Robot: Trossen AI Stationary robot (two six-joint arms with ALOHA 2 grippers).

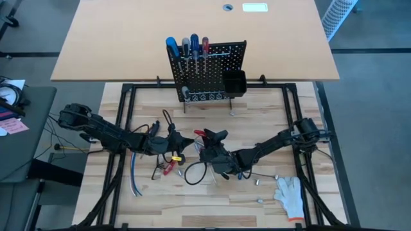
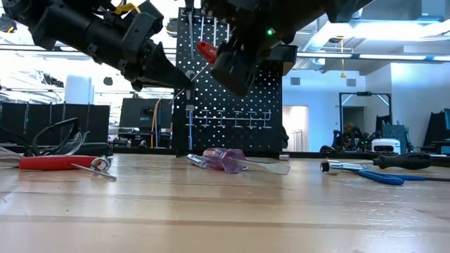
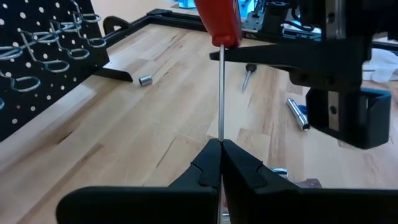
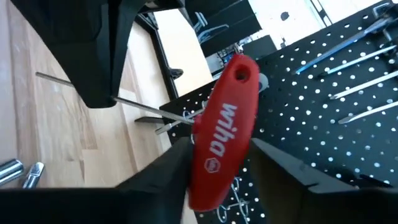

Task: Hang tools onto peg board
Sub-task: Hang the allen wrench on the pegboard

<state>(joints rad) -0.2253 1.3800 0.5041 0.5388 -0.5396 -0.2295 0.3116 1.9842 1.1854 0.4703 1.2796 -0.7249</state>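
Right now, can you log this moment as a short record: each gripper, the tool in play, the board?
left gripper: shut on the metal shaft of the red-handled tool
right gripper: fingers either side of the red handle, grip not clear
tool position: held above the table, in front of the peg board
peg board: upright, several screwdrivers already hung

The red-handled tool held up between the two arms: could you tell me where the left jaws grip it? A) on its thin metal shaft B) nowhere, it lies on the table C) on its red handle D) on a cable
A: the left gripper is shut on the thin shaft below the red-handled tool, whose handle sits between the right gripper's jaws.
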